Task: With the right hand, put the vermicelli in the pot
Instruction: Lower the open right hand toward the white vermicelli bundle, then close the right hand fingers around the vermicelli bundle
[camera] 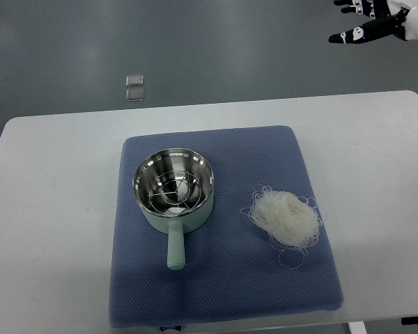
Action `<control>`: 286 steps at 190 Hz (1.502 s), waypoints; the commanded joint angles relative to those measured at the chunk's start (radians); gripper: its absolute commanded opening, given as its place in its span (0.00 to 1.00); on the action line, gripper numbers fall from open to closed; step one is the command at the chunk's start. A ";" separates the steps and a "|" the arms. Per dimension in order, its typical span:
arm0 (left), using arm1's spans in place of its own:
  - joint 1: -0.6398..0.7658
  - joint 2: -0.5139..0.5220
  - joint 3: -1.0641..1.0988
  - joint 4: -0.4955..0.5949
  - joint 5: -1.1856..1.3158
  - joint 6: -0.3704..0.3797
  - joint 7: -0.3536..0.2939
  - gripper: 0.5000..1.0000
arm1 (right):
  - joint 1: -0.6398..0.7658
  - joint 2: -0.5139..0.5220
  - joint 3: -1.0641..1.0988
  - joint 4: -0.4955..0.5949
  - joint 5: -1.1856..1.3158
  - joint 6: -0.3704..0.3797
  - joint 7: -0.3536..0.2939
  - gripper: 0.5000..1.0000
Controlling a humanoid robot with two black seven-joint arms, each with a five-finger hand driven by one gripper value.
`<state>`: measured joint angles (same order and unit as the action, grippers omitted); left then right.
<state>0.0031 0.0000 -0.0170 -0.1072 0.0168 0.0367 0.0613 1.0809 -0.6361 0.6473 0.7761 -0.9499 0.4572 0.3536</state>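
Here the right hand (376, 24) shows in the far right corner, over the grey floor (216, 49) beyond the desk (56, 188), its black fingers (348, 35) stretched out wide and holding nothing. The vermicelli (285, 217) lies as a loose white nest on the right part of the blue mat (223, 292), well apart from the hand. To its left on the same mat stands the pot (174, 191), pale green outside and shiny steel inside, with a wire rack in its bottom and its handle (175, 249) pointing toward the near edge. Two small clear squares (134, 88) lie on the floor beyond the desk's far edge.
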 commanded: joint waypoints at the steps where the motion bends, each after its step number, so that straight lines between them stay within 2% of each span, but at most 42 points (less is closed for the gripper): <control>1: 0.000 0.000 -0.001 0.000 0.000 0.000 0.000 1.00 | 0.023 -0.019 0.002 0.025 -0.131 0.109 0.168 0.85; 18: 0.000 0.000 -0.001 0.000 0.000 0.000 0.000 1.00 | 0.033 -0.060 -0.005 0.078 -0.200 0.154 0.257 0.85; 69: 0.000 0.000 -0.001 0.000 0.000 0.000 0.000 1.00 | 0.002 -0.168 -0.012 0.377 -0.386 0.154 0.257 0.85; 86: 0.000 0.000 -0.001 0.000 0.000 0.000 0.000 1.00 | -0.019 -0.168 -0.026 0.420 -0.451 0.154 0.257 0.85; 140: 0.000 0.000 -0.001 0.000 0.000 0.000 0.000 1.00 | -0.062 -0.154 -0.055 0.414 -0.469 0.154 0.257 0.85; 226: 0.000 0.000 -0.001 0.000 0.000 0.000 0.000 1.00 | -0.288 -0.103 -0.074 0.425 -0.512 0.153 0.257 0.85; 286: 0.000 0.000 -0.001 0.000 0.000 0.000 0.000 1.00 | -0.395 -0.030 -0.094 0.420 -0.527 0.083 0.257 0.84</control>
<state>0.0031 0.0000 -0.0184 -0.1074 0.0169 0.0369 0.0613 0.7090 -0.6893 0.5686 1.2003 -1.4694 0.5714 0.6109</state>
